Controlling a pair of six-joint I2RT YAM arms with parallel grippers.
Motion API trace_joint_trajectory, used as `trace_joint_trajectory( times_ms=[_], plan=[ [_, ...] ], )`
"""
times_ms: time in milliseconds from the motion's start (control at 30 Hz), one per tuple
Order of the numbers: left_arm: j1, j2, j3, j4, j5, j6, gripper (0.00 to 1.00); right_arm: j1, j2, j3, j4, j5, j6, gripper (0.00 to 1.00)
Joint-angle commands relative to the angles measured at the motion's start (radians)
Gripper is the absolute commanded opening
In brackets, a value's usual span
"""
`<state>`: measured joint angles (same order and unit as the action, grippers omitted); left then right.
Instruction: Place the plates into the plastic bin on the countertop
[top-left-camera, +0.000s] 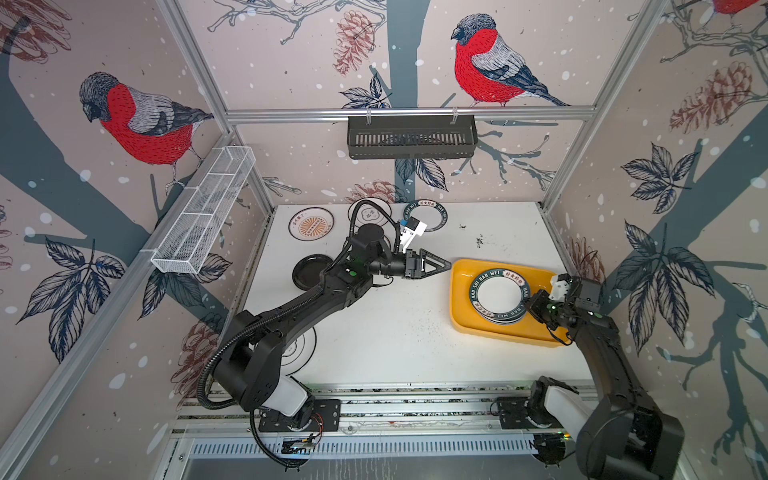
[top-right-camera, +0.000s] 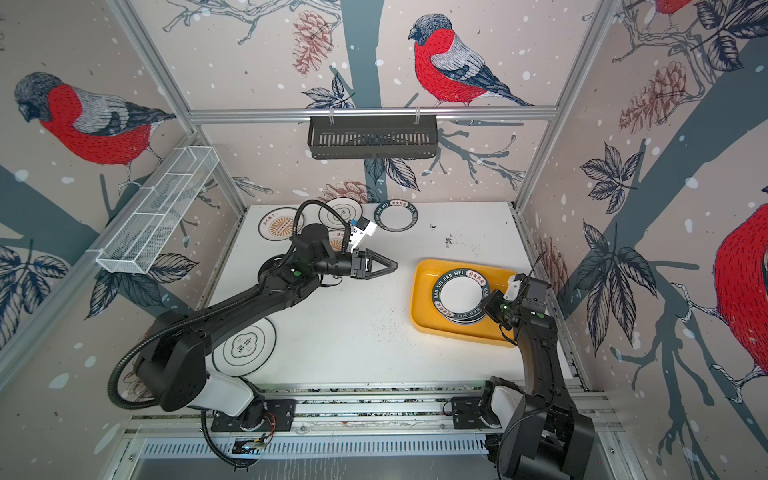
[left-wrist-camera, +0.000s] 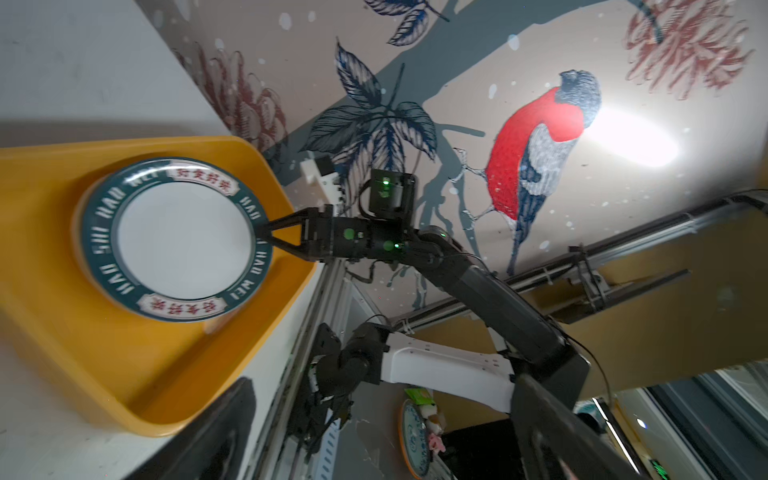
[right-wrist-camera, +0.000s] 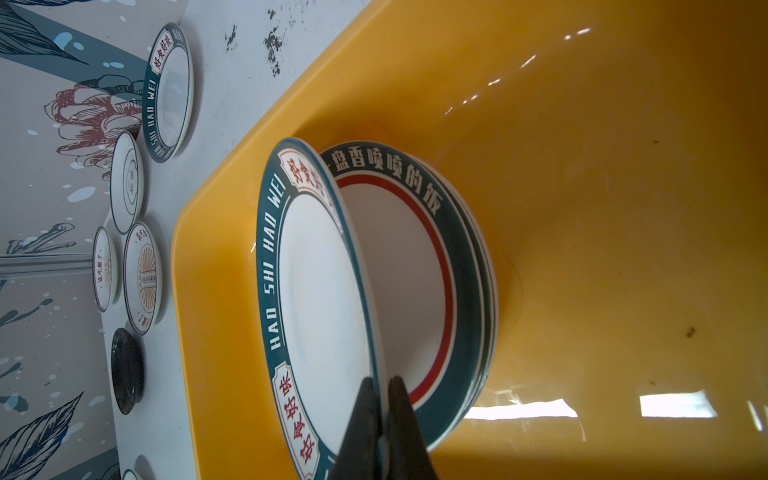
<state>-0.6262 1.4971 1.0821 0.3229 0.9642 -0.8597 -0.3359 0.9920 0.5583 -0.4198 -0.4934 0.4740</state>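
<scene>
Right gripper (right-wrist-camera: 380, 384): pinching rim of top plate (right-wrist-camera: 316, 291), tilted above stack (right-wrist-camera: 461, 257) inside plastic bin (right-wrist-camera: 602, 208), likely for lowering flat.
Left gripper (top-left-camera: 444, 266): spread, empty, just beside plastic bin, presumably to leave room.

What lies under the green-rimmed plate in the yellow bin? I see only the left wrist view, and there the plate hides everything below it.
Observer: A stack of plates. The right wrist view shows the next one's dark rim and red ring.
Operator: Does the green-rimmed plate rest flat on them?
Observer: No. The right gripper is shut on its rim, and that side appears tilted up from the stack.
Operator: How many plates wait outside the yellow bin?
Observer: At least six on the countertop in a top view: five toward the far side, and one flower-outline plate at the near left.
</scene>
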Motion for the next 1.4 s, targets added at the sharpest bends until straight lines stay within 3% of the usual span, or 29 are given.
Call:
trace_joint_trajectory(
  times_ms=[0, 167, 267, 433, 600, 767, 1033, 1167, 1367],
  plan=[
    [0.003, -0.008, 0.036, -0.333, -0.151, 0.326, 0.96, 0.000, -0.026, 0.011, -0.033, 0.002, 0.001, 0.02],
    [0.003, -0.053, -0.020, -0.359, -0.378, 0.450, 0.96, -0.001, -0.100, 0.018, -0.036, -0.040, 0.003, 0.02],
    [0.010, -0.055, -0.055, -0.349, -0.430, 0.473, 0.96, -0.007, -0.122, -0.035, 0.008, -0.031, 0.012, 0.03],
    [0.010, -0.051, -0.070, -0.378, -0.439, 0.511, 0.96, -0.041, -0.007, 0.013, -0.037, -0.058, -0.037, 0.02],
    [0.010, -0.052, -0.079, -0.358, -0.442, 0.525, 0.96, -0.042, 0.009, -0.003, 0.040, -0.079, 0.001, 0.02],
    [0.010, -0.038, -0.079, -0.347, -0.450, 0.534, 0.96, -0.044, 0.049, 0.011, -0.006, -0.061, -0.034, 0.02],
    [0.010, -0.017, -0.079, -0.351, -0.444, 0.515, 0.96, -0.044, 0.071, -0.019, -0.004, -0.007, -0.019, 0.19],
    [0.011, -0.024, -0.079, -0.353, -0.441, 0.519, 0.96, -0.046, 0.077, -0.027, 0.010, 0.006, -0.010, 0.21],
    [0.011, -0.025, -0.079, -0.357, -0.444, 0.517, 0.96, -0.049, 0.080, -0.010, -0.006, 0.046, -0.006, 0.36]
  ],
)
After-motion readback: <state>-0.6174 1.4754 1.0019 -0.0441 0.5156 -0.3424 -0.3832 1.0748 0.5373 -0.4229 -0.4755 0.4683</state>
